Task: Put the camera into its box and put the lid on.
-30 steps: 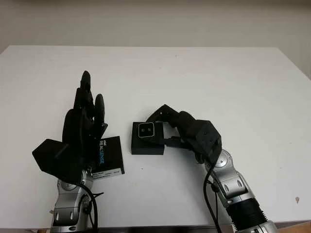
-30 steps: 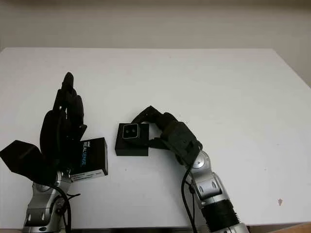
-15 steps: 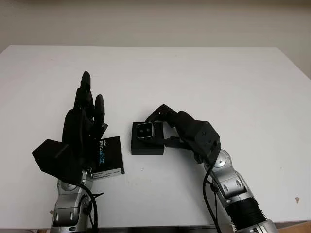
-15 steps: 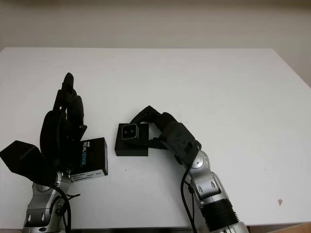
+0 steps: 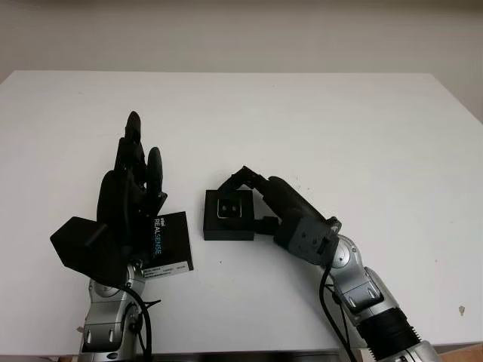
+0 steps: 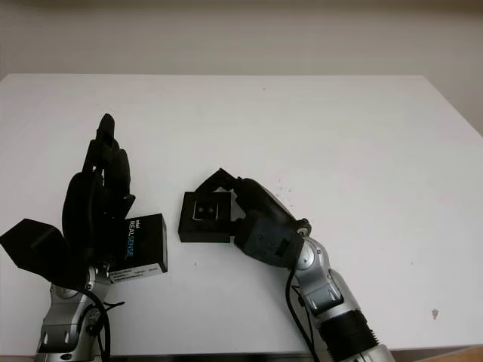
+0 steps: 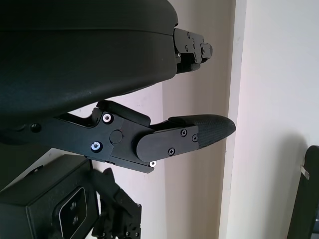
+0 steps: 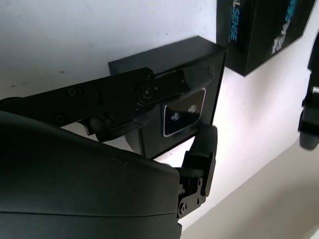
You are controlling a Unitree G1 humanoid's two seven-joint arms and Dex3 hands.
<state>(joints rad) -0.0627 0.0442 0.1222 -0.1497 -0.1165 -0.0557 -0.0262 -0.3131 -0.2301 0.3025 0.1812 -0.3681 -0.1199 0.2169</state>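
right hand at the open box, camera seated inside

where the white table point(image 5: 317, 121) shows its near middle, the black box point(image 5: 229, 215) sits open-topped, and the camera point(image 5: 229, 208) lies inside it, its black, pale-rimmed face up. the right hand point(image 5: 249, 200) reaches in from the near right and arches over the box: one finger curves over the far edge, another comes against the right-hand side. in the right wrist view the fingers point(image 8: 149, 92) cross just over the camera point(image 8: 184, 112), one fingertip close by its face. whether they pinch the camera or merely touch the box, i cannot tell; the hand is curled around the box's far and right edges.

lid point(image 5: 167, 244), black with "realsense" lettering, lies flat on the table to the left of the box, apart from it, a strip of bare table between. its left part is hidden under the left hand point(image 5: 128, 200).

left hand stands raised above the lid at the near left, fingers pointing toward the far side of the table, holding nothing, open. left wrist view shows its finger point(image 7: 184, 137) extended, free of any object.
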